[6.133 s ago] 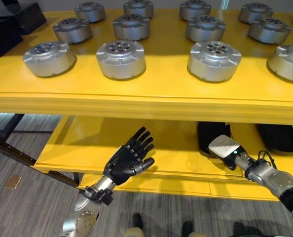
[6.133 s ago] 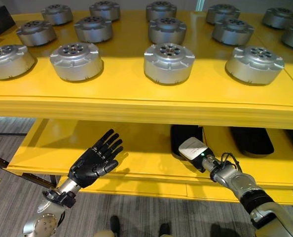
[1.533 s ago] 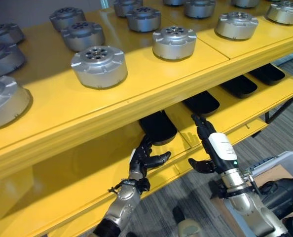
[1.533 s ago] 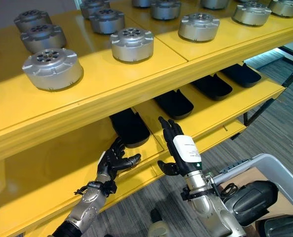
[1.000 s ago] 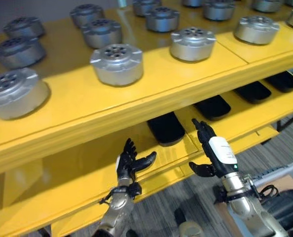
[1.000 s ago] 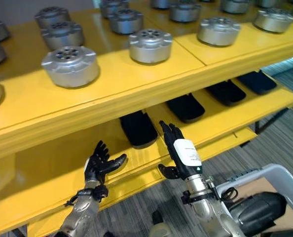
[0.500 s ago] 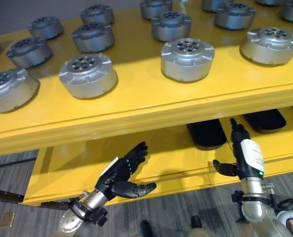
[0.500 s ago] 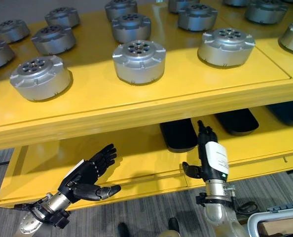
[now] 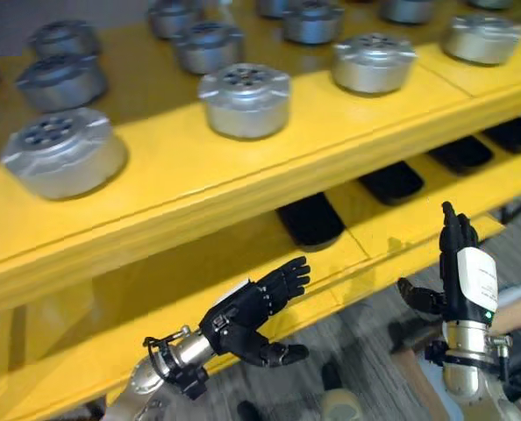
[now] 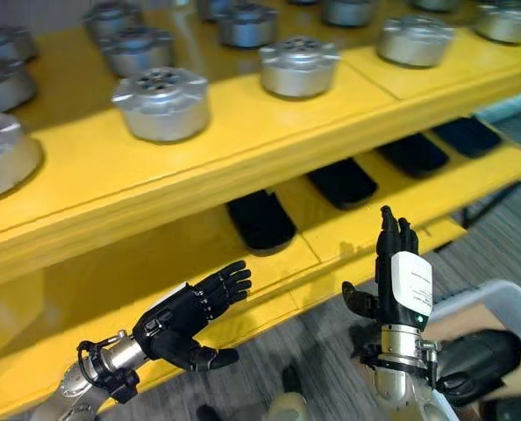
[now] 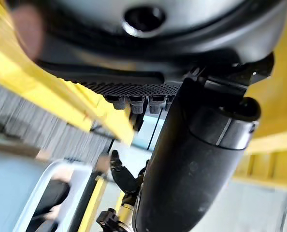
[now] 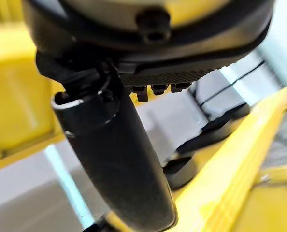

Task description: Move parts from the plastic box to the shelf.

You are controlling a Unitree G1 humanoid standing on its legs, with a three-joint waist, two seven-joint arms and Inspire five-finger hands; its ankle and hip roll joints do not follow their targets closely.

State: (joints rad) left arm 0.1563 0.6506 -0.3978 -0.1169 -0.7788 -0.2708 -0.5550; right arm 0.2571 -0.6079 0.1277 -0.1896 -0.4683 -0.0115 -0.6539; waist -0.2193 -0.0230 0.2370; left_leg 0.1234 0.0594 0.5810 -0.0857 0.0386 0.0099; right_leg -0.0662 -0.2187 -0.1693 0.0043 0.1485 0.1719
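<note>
Several silver round parts, such as one (image 9: 243, 98) near the front edge, stand on the yellow shelf's top board (image 9: 269, 167). My left hand (image 9: 243, 316) is open and empty, palm facing right, in front of the lower board (image 9: 138, 307). My right hand (image 9: 464, 274) is open too, fingers pointing up, just off the lower board's front edge. The white plastic box (image 10: 493, 294) shows at the lower right, with dark parts (image 10: 475, 355) inside it. In the left wrist view my thumb (image 11: 192, 159) is straight and holds nothing.
Several black trays, among them one (image 9: 309, 219) and another (image 9: 392, 181), lie on the lower board. Grey carpet (image 10: 506, 228) lies to the right of the shelf. More silver parts (image 9: 63, 151) fill the top board's left side and back rows.
The camera has swung towards the right, bringing the plastic box back into view. Both hands stay open and empty; the right hand stands a little further off the lower board.
</note>
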